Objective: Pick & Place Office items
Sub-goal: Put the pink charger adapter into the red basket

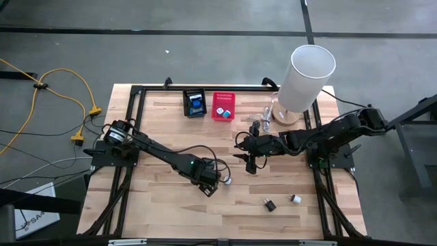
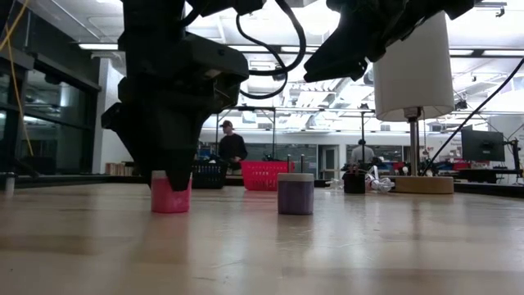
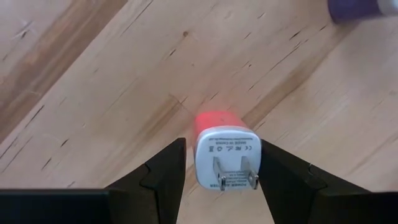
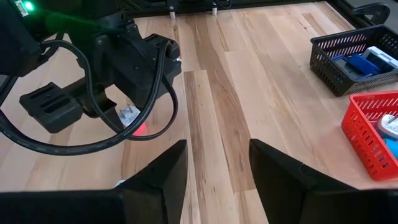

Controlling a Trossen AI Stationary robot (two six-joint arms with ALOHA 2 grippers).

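A robotics lab or workshop in a large open hall. A wooden tabletop [image 1: 171,205] in a black metal frame [image 1: 205,89] stands on a grey concrete floor [image 1: 68,41] with yellow cables [image 1: 65,75]. Beyond its far edge are ceiling strip lights [image 2: 98,47], glass partitions, monitors [image 2: 481,145] and people [image 2: 232,146] at benches.

Grey concrete floor [image 1: 205,48] surrounds the wooden table [image 1: 164,198]; bright ceiling lights [image 2: 98,47] hang overhead.

Dark jointed arms [image 1: 164,156] trailing looped black cables.
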